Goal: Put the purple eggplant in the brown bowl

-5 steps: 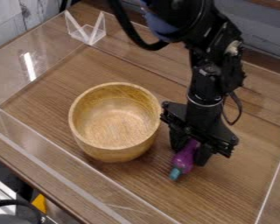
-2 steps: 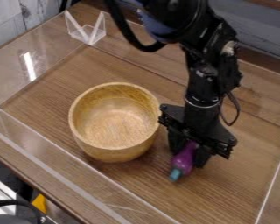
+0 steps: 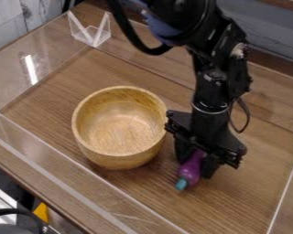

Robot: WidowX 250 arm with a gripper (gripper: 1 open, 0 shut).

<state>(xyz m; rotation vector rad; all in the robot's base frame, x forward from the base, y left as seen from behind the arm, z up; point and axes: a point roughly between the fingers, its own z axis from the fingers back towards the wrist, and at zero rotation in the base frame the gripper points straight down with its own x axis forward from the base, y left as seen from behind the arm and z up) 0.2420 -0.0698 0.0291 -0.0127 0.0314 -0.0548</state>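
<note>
The purple eggplant [image 3: 189, 171] sits at the tip of my gripper [image 3: 200, 165], just right of the brown bowl [image 3: 113, 146]. Its teal stem end points down and to the left, close to the table. The black fingers press in on both sides of its upper part, so the gripper is shut on it. Whether the eggplant touches the wood or hangs just above it I cannot tell. The bowl is upright with nothing in it, about a finger's width left of the gripper.
A wooden tabletop [image 3: 76, 78] is fenced by low clear plastic walls [image 3: 39, 160] along the front and left. A small clear stand [image 3: 91, 30] is at the back left. The arm comes down from the upper middle.
The gripper and eggplant have shifted very slightly left toward the bowl. The bowl has not moved.
</note>
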